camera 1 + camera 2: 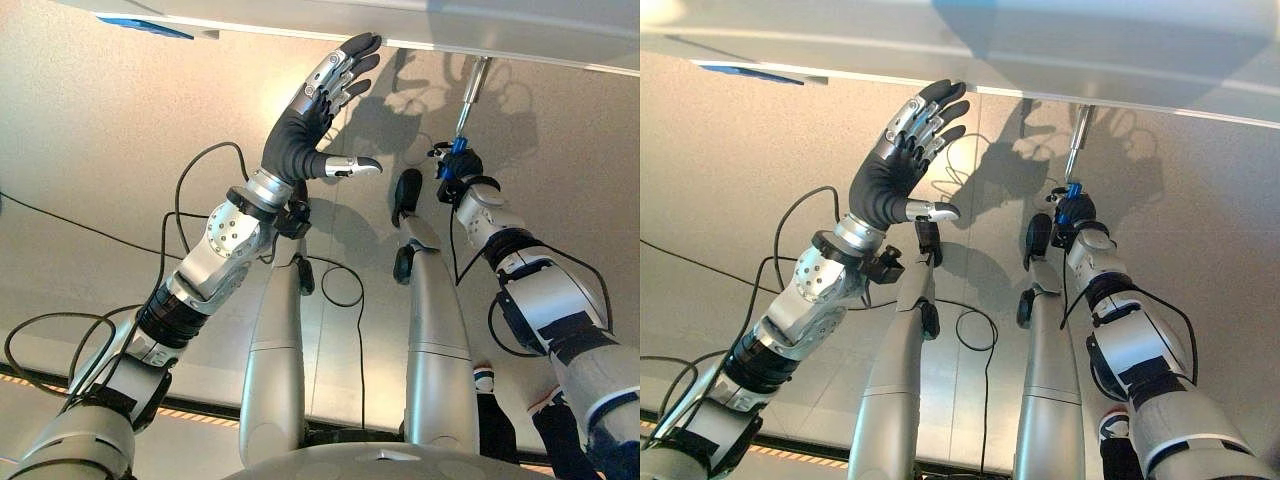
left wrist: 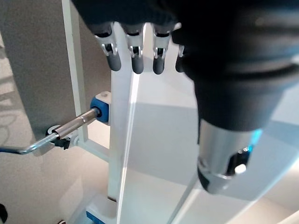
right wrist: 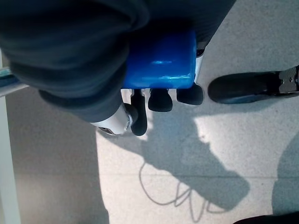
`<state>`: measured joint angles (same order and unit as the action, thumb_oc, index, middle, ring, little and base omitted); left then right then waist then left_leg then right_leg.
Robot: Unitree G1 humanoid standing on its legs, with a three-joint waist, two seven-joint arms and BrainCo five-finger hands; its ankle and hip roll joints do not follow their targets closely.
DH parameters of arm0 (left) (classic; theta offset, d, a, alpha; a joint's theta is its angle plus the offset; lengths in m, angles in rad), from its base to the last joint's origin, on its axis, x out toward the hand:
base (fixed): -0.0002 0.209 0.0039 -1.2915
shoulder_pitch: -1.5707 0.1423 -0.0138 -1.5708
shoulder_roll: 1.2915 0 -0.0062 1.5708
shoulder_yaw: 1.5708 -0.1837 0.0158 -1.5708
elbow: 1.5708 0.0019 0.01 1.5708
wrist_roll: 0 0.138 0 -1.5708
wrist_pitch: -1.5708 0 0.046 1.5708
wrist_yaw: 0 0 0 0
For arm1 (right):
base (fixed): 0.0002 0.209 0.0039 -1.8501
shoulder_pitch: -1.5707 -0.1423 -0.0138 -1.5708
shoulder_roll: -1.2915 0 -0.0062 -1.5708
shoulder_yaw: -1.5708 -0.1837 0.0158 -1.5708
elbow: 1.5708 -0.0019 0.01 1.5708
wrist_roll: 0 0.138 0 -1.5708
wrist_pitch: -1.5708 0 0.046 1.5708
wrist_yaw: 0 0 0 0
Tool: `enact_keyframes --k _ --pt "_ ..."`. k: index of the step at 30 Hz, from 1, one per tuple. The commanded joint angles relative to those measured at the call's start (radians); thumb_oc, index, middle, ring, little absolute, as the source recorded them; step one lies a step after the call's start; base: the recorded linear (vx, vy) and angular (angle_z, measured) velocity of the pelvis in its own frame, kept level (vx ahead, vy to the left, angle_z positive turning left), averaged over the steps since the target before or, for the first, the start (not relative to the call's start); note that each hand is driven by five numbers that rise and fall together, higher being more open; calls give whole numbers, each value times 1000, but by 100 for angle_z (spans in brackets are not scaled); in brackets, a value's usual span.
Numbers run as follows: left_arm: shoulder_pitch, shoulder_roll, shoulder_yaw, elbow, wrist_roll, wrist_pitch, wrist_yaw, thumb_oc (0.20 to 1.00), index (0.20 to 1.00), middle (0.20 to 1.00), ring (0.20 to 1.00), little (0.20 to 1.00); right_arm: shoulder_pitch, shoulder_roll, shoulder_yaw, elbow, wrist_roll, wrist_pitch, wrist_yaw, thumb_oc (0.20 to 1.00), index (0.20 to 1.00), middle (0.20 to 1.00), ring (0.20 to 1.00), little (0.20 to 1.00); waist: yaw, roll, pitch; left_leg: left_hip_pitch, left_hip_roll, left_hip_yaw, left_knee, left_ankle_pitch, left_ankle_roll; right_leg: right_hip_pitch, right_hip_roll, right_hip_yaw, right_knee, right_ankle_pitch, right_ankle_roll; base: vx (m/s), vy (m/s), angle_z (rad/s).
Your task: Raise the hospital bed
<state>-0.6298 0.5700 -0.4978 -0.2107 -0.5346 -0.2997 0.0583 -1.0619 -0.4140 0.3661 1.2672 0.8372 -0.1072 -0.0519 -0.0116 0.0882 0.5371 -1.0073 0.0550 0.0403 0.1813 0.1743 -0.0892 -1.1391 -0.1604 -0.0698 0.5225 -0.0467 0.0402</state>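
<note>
i've got the hospital bed (image 1: pixel 1060 50) frame edge ahead of me with its metal crank (image 1: pixel 470 95) hanging below, and my right hand (image 1: pixel 455 170) is curled tight around the crank's blue handle (image 3: pixel 161 60), so i judge the grasp done and the turning left to do. my left hand (image 1: pixel 902 150) is spread flat, fingertips near the frame edge, over a pale speckled floor (image 1: pixel 120 150).

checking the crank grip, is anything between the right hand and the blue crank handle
Nothing visible: the right hand is already curled round the blue plastic crank handle on the bent silver metal crank rod. The left hand hovers open near the white bed frame edge.
</note>
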Motion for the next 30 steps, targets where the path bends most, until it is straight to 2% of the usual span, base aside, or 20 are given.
enact_keyframes --k 1,6,17,25,30 --pt "36 4 -1 -149 -15 -50 -19 1000 1000 1000 1000 1000 -121 -67 20 -41 58 -48 -5 200 200 200 200 200 -11 43 -17 28 -27 26 129 -146 27 106 11 31 -235 151 123 0 0 0" --pt "40 2 -5 -151 -10 -48 -20 1000 1000 1000 1000 1000 -169 -95 45 -45 60 -45 -8 200 200 200 200 200 -5 44 -17 34 -25 25 122 -145 27 109 12 29 -234 147 124 6 1 0" --pt "46 5 1 -163 -2 -45 -12 1000 1000 1000 1000 1000 -165 -89 37 -37 84 -47 -9 200 200 200 200 200 -7 45 -17 45 -25 28 122 -152 29 113 12 28 -224 138 123 0 0 0" --pt "51 -7 11 -162 2 -41 -7 1000 1000 1000 1000 1000 -99 -86 -38 -49 174 -72 -8 200 200 200 200 200 -15 46 -17 44 -28 32 126 -158 30 110 15 33 -222 136 123 0 0 0" --pt "47 5 19 -155 0 -46 -7 1000 1000 1000 1000 1000 -13 -154 -104 -34 207 -83 -9 200 200 200 200 200 -28 42 -17 49 -28 36 122 -160 28 112 16 36 -230 139 125 0 0 0"
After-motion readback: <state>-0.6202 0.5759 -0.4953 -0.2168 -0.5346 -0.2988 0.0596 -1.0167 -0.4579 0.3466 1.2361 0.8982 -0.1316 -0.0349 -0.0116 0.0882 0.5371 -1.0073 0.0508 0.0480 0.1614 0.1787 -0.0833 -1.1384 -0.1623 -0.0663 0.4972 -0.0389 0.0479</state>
